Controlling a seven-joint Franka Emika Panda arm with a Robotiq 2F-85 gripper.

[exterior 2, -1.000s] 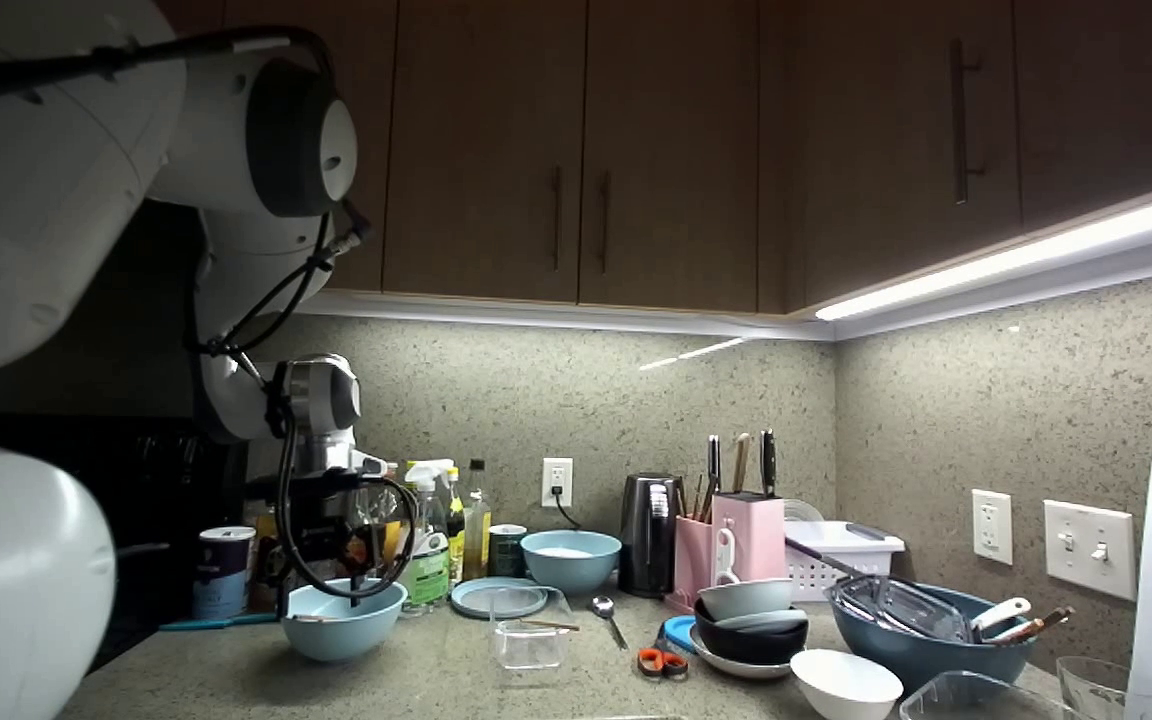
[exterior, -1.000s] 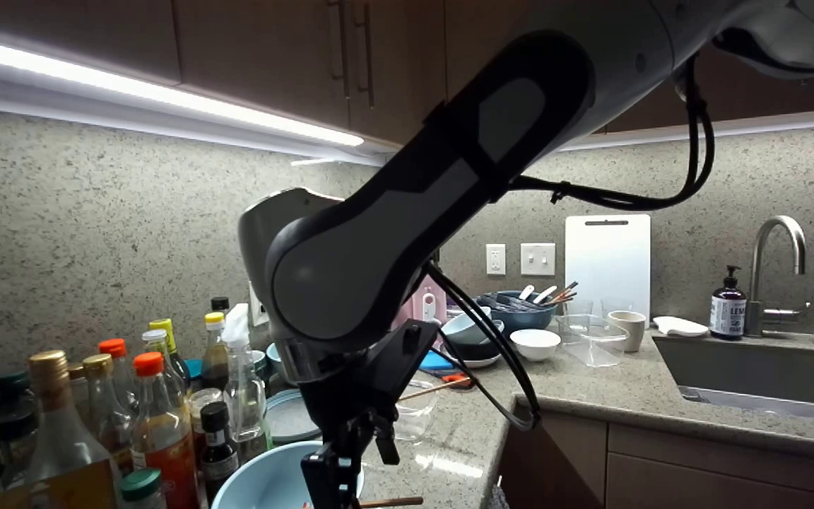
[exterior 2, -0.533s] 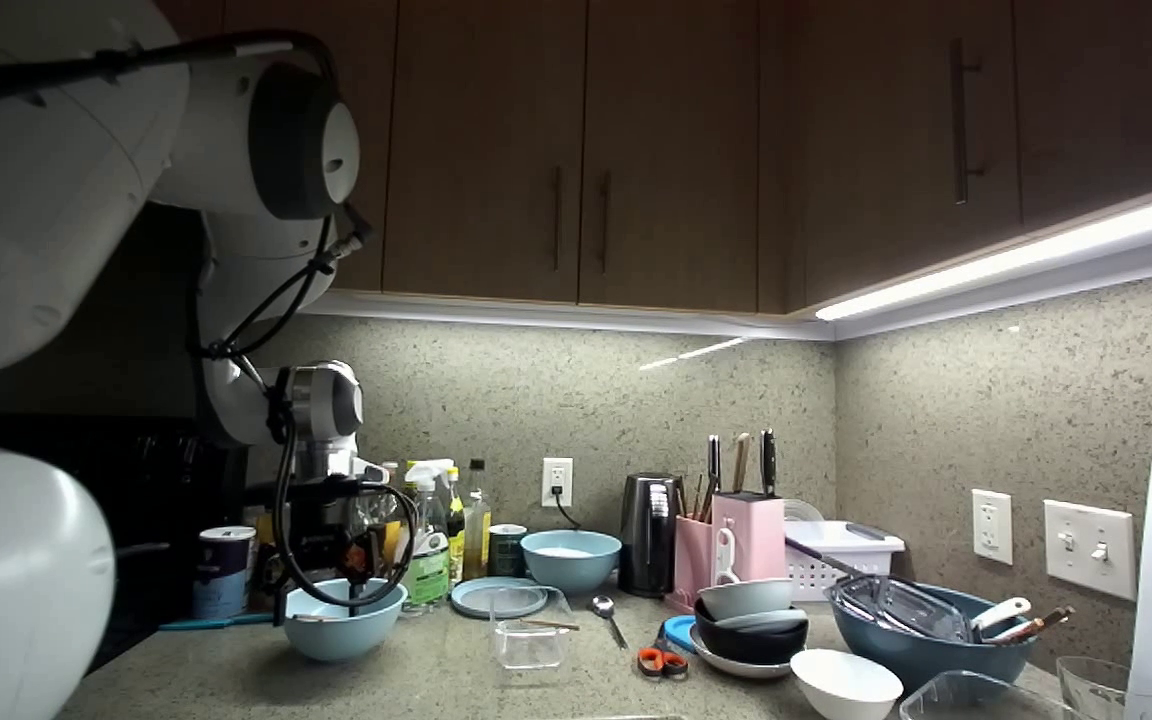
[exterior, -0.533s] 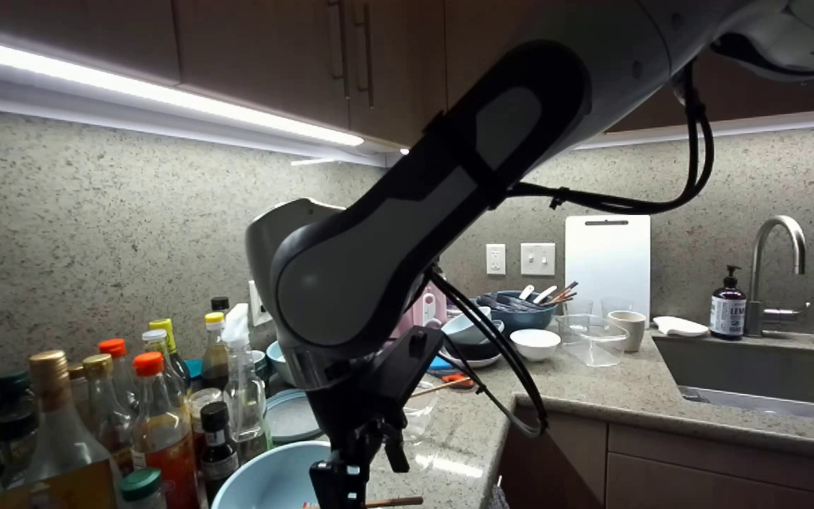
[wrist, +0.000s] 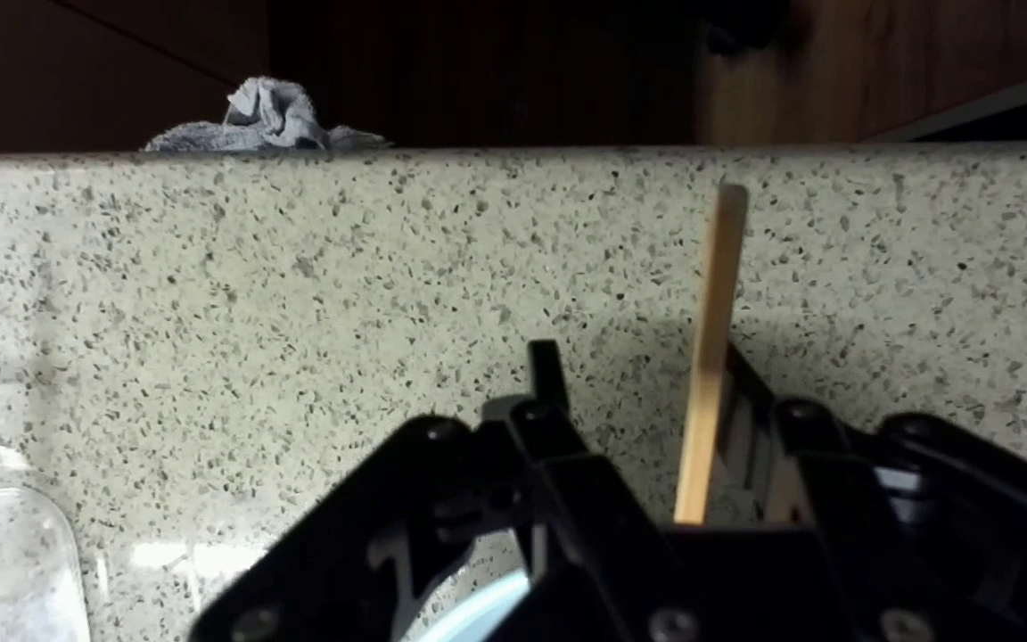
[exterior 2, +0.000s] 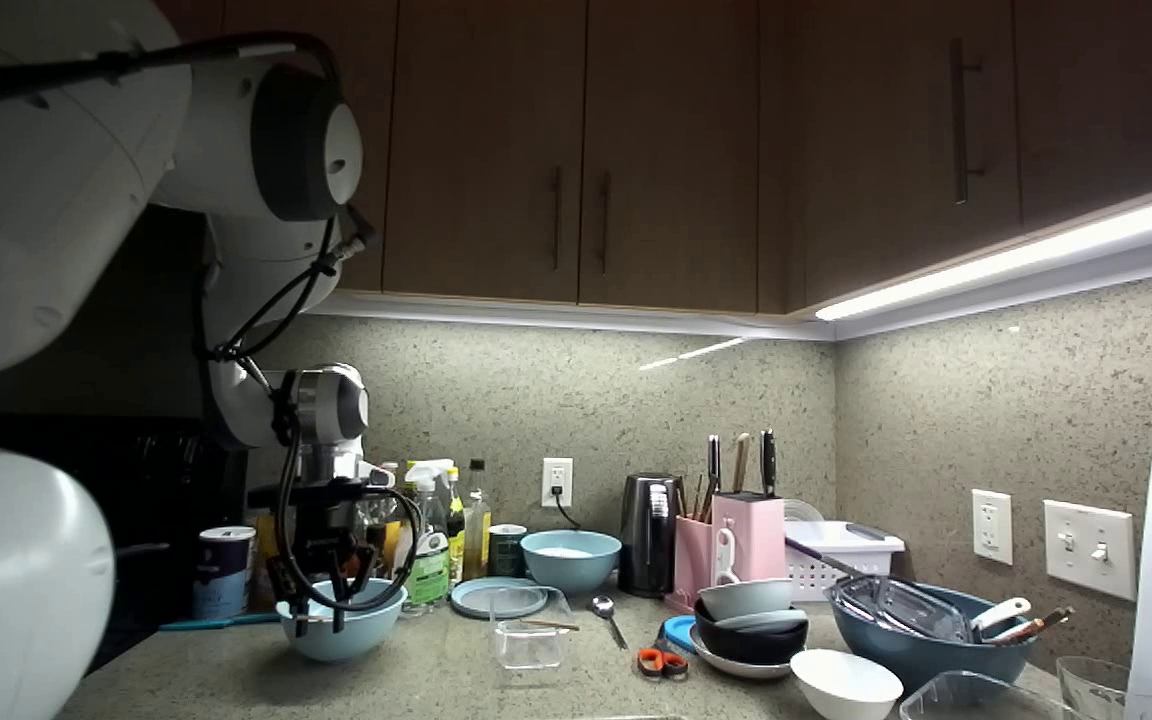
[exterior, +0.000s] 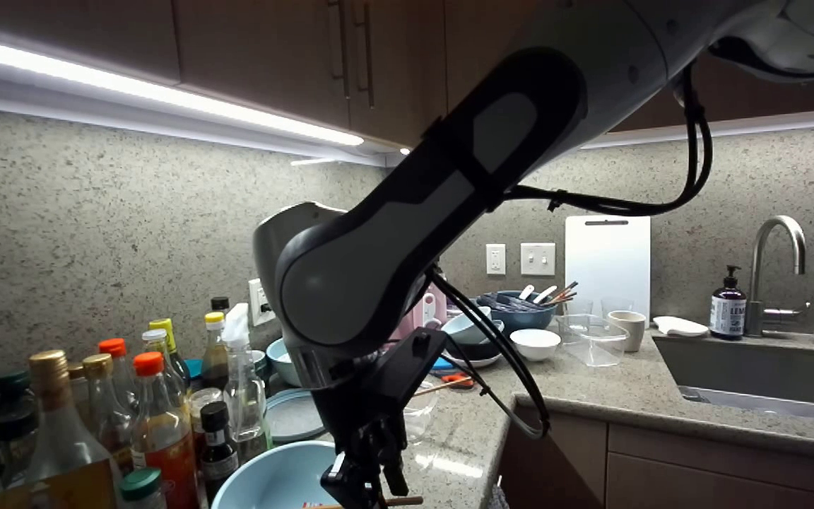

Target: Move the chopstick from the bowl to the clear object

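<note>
Gripper (wrist: pixel 643 361): I'm closing it, chopstick (wrist: pixel 717 312) between its fingers (wrist: pixel 547 379).
Bowl (exterior 2: pixel 366 638): chopstick overhangs the rim.
Clear tray (exterior 2: pixel 528 655): stands apart.

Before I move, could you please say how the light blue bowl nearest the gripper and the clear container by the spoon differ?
The bowl is light blue, the clear container transparent. The bowl is round, the clear container boxy. The bowl looks larger than the clear container. Both stand on the counter; a chopstick juts past the bowl's rim, a stick past the container's.

Glaring light strip (exterior: pixel 167 95), dim cabinets (exterior 2: pixel 671 160)
</note>
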